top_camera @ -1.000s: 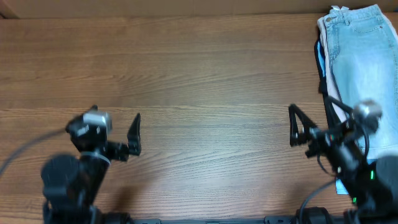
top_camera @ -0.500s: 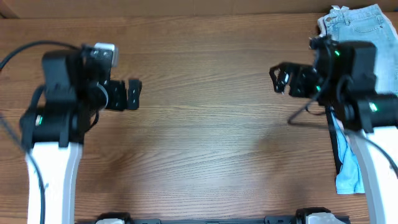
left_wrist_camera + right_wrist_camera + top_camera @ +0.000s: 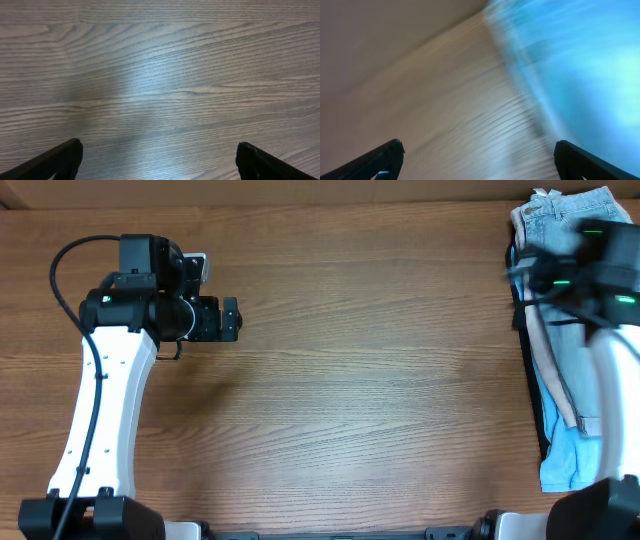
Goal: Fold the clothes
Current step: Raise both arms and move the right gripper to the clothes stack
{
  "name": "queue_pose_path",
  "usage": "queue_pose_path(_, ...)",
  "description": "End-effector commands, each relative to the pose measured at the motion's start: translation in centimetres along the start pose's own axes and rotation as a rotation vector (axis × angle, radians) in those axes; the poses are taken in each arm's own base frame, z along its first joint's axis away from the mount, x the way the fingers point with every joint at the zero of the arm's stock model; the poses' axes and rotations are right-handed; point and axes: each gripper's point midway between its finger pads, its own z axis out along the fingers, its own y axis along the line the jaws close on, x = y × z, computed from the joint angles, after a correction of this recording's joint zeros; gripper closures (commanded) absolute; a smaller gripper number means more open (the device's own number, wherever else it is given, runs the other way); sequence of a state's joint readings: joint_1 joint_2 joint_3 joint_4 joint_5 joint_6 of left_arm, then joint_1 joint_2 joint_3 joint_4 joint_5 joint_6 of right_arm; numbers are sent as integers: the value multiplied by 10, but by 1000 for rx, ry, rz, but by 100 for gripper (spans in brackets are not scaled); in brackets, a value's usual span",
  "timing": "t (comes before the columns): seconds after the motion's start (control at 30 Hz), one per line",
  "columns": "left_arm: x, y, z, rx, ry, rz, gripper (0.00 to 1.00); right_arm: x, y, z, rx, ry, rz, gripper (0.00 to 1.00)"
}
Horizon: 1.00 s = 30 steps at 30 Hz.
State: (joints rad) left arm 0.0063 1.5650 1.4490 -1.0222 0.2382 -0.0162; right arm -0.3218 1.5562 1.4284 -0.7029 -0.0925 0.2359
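The reach is only beginning, I judge: the left arm (image 3: 100,400) hovers over the tabletop (image 3: 360,380), jaws spread and empty. The right arm (image 3: 605,380), jaws also apart, hangs over the one pair of jeans (image 3: 560,210) at the far-right edge. Next, pull it clear of the beige trousers (image 3: 548,370) and sky-blue garment (image 3: 565,465); three garments in all.

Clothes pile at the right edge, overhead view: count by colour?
Denim, faded light-blue: 1
Beige: 1
Sky-blue: 1
Black strip along the pile's left edge: 1, cannot tell if it is a garment
Total: 4 pieces, 3 of them clearly garments
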Motion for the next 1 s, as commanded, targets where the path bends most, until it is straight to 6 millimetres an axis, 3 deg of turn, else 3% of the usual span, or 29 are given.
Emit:
queue_pose_path(0.0, -8, -8, 2, 35, -10, -22, 0, -32, -85, 1, 139, -81, 202, 0)
queue_pose_path(0.23, -11, -8, 3, 35, -22, -15, 0, -30, -210, 30, 320, -94, 358, 0)
queue_pose_path(0.53, -6, -5, 3, 17, -1, 1, 0, 16, -306, 64, 424, 55, 200, 1)
queue_pose_path(0.7, -6, -4, 3, 16, -1, 2, 0, 17, -316, 68, 431, 65, 131, 12)
queue_pose_path(0.87, -6, -3, 3, 7, -3, 1, 0, 43, -324, 84, 437, 142, 152, 20)
queue_pose_path(0.97, -6, 1, 3, -15, -1, 1, 0, 51, -327, 86, 449, 165, 158, 32)
